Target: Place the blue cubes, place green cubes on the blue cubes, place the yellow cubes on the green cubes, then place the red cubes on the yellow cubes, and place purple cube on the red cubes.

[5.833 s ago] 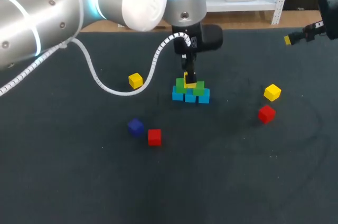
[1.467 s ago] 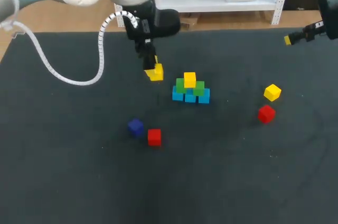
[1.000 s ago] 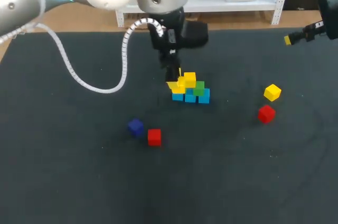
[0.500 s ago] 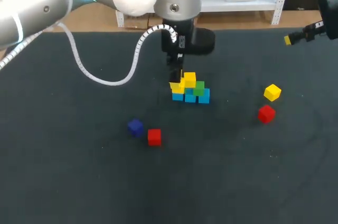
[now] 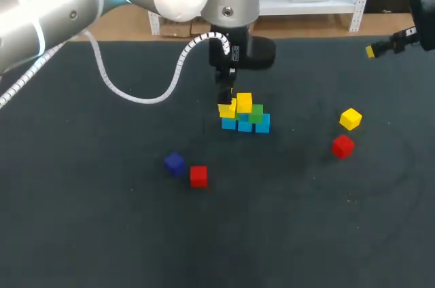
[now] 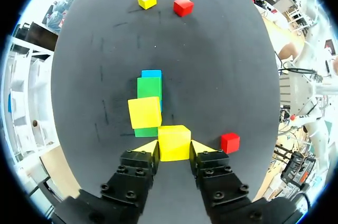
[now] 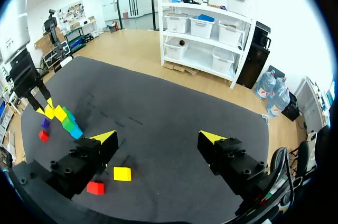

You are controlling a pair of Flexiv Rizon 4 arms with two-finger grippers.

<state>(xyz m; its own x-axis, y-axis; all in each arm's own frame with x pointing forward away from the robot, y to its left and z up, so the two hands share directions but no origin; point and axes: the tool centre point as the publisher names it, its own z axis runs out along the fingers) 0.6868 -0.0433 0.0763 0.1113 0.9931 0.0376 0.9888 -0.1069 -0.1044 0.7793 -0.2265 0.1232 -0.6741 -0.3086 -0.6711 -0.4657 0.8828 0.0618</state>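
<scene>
My left gripper (image 5: 227,100) (image 6: 174,149) is shut on a yellow cube (image 5: 227,109) (image 6: 174,142), held at the left side of the stack. The stack has blue cubes (image 5: 245,124) at the bottom, green cubes (image 5: 256,114) (image 6: 149,87) on them and one yellow cube (image 5: 244,102) (image 6: 144,112) on top. The held cube hangs just over the left green cube, close beside the placed yellow one. My right gripper (image 7: 158,138) stands open and empty high at the table's far right, one yellow fingertip (image 5: 370,51) showing in the head view.
A loose yellow cube (image 5: 350,119) (image 7: 122,174) and a red cube (image 5: 342,146) (image 7: 95,187) lie to the right of the stack. A dark blue-purple cube (image 5: 175,162) and a second red cube (image 5: 198,176) (image 6: 229,142) lie to the front left.
My left gripper has carried the yellow cube rightwards and in against the stack's left side; in the last half second it barely shifted. The right arm has kept still.
</scene>
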